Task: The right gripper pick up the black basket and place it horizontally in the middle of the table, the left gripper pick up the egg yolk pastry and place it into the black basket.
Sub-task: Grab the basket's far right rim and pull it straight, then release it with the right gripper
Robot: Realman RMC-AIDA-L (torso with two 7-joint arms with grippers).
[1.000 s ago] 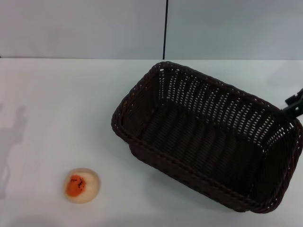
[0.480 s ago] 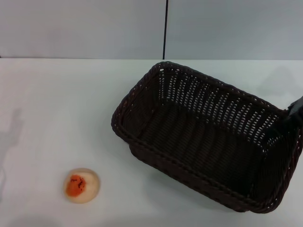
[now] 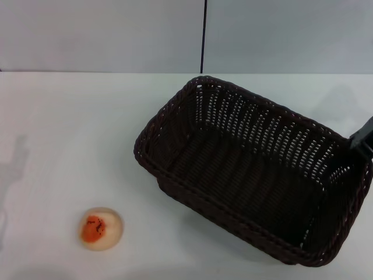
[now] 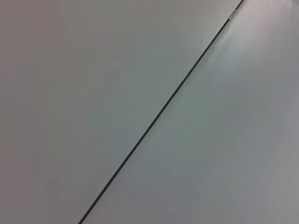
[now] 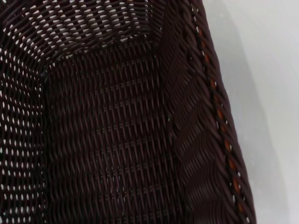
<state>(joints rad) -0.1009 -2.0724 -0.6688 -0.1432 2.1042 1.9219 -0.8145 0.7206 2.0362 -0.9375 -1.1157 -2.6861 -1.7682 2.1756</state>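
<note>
Sitting right of centre, basket (image 3: 250, 175) angled, right gripper (image 3: 362, 142) at its right-edge rim, fingers' state unclear | pastry (image 3: 101, 228) lower left on white surface (image 3: 70, 134) | grey wall (image 3: 105, 35) behind

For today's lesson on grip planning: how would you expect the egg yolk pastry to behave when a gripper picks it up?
The egg yolk pastry is a small rounded dome, so it may slip or roll if pinched off-centre. Its soft-looking, baked surface suggests that it could dent or crumble under a firm squeeze. It is probably light, being far smaller than the black basket.
</note>
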